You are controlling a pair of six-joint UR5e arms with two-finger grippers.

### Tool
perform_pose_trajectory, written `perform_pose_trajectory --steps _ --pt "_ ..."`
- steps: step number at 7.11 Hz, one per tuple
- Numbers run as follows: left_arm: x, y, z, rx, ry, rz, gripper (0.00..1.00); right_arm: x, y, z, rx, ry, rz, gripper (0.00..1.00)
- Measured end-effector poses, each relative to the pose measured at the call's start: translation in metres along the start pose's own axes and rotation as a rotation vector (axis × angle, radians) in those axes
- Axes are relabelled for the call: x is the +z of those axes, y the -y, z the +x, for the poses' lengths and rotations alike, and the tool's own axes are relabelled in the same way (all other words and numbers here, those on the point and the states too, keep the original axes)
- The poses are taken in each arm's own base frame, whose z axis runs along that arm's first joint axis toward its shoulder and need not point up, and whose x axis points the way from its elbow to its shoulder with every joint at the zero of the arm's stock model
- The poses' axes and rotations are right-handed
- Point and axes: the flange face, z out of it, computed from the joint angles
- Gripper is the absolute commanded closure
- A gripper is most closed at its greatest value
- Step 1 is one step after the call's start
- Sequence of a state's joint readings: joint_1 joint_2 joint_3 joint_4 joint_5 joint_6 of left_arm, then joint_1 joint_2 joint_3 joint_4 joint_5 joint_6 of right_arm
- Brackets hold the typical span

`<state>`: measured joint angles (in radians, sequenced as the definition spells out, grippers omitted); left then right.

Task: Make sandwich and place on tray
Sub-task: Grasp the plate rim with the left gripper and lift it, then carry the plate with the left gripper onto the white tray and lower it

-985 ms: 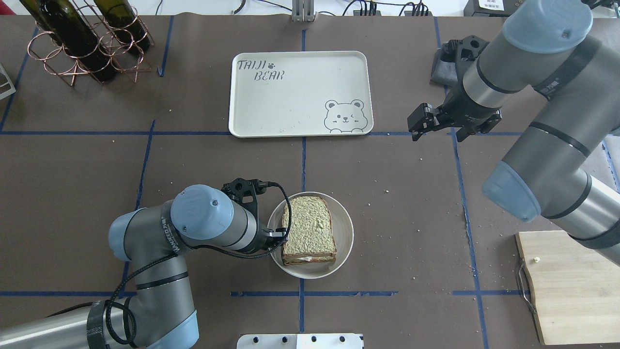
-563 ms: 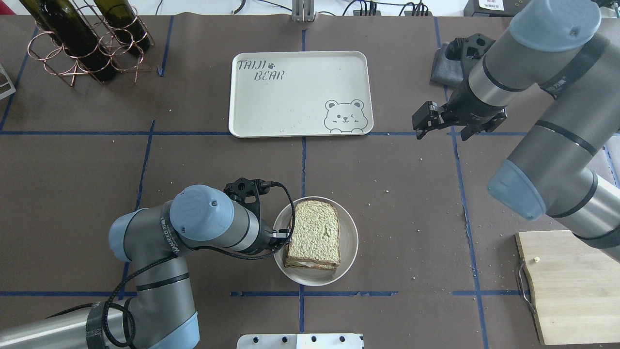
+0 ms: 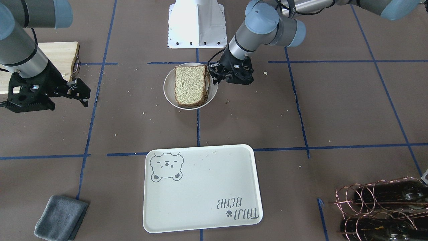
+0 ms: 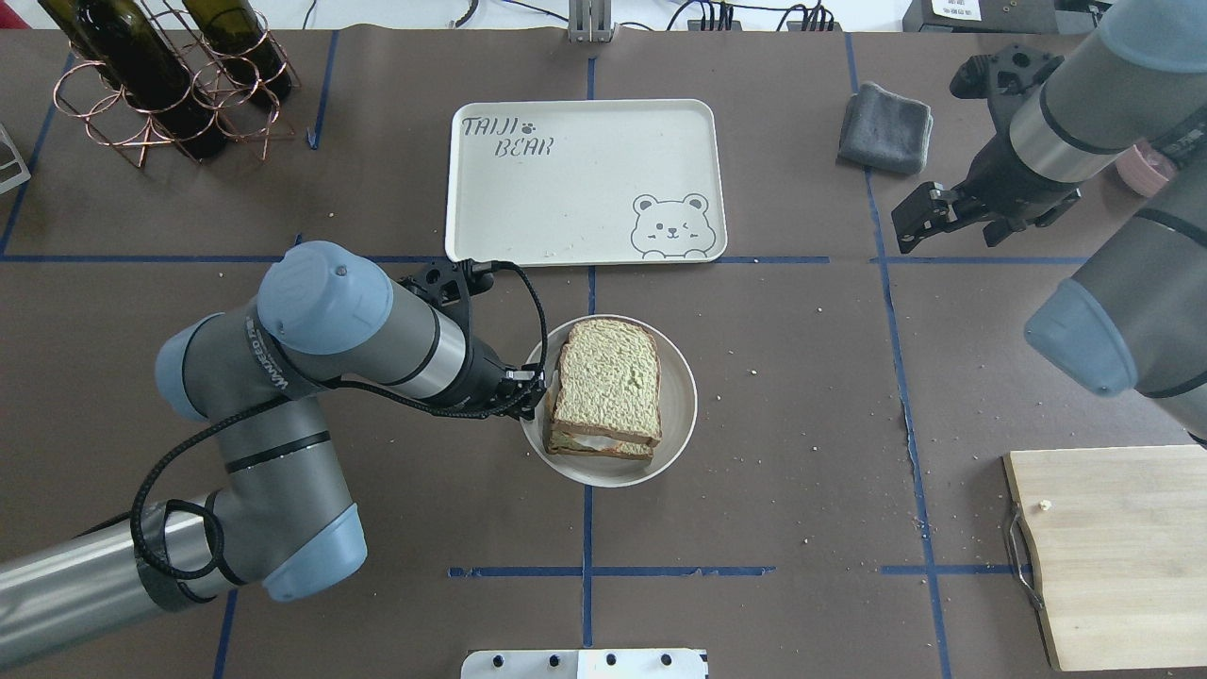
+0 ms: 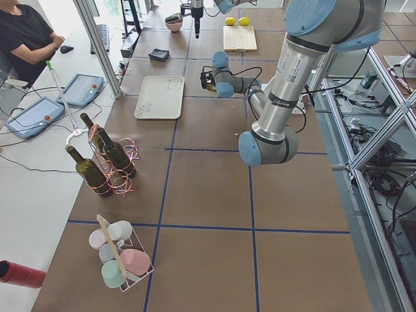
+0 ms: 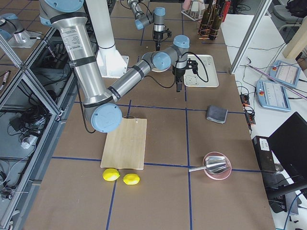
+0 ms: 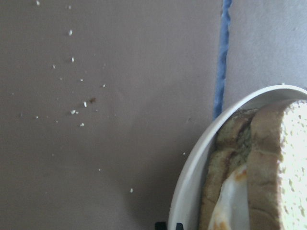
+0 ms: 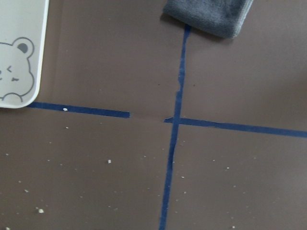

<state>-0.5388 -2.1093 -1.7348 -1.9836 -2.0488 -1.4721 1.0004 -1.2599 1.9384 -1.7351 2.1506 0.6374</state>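
Copper wire holds dark bottles (image 4: 141,85) in the upper left. Further right, at centre-left, the left claw (image 4: 530,394) appears clamped on the left rim of the plate (image 4: 681,401). On this plate, in the middle of the frame, lies the sandwich (image 4: 608,377). Whether the plate touches the surface I cannot tell. The tray (image 4: 585,179) is above it, near but apart. I judge the bread soft and the egg slippery, so the stack can slide. It is better to grip the stiff plate rim and keep it level. At the upper right, the right claw (image 4: 950,226) hangs with jaws apart, below the grey cloth (image 4: 886,127).
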Motion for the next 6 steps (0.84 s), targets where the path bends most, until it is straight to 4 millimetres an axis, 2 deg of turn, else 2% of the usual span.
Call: perform_pose_trajectory --steps 1,3,4,5,6 --pt "-0.014 0.032 0.0 -0.053 -0.001 0.037 1.0 -0.002 0.008 0.034 -0.049 -0.038 -0.016 0.0" --pt "-0.027 0.106 0.024 -0.219 -0.004 0.117 1.0 -0.006 0.026 0.114 -0.14 -0.09 -0.066 0.0" --pt "-0.028 0.138 0.032 -0.308 -0.003 0.148 1.0 -0.005 0.029 0.159 -0.162 -0.088 -0.093 0.0" --pt "-0.026 0.165 0.033 -0.404 -0.019 0.172 1.0 -0.005 0.029 0.206 -0.158 -0.076 -0.114 0.0" --pt "-0.015 0.185 0.03 -0.501 -0.049 0.186 1.0 -0.005 0.026 0.247 -0.137 -0.062 -0.126 0.0"
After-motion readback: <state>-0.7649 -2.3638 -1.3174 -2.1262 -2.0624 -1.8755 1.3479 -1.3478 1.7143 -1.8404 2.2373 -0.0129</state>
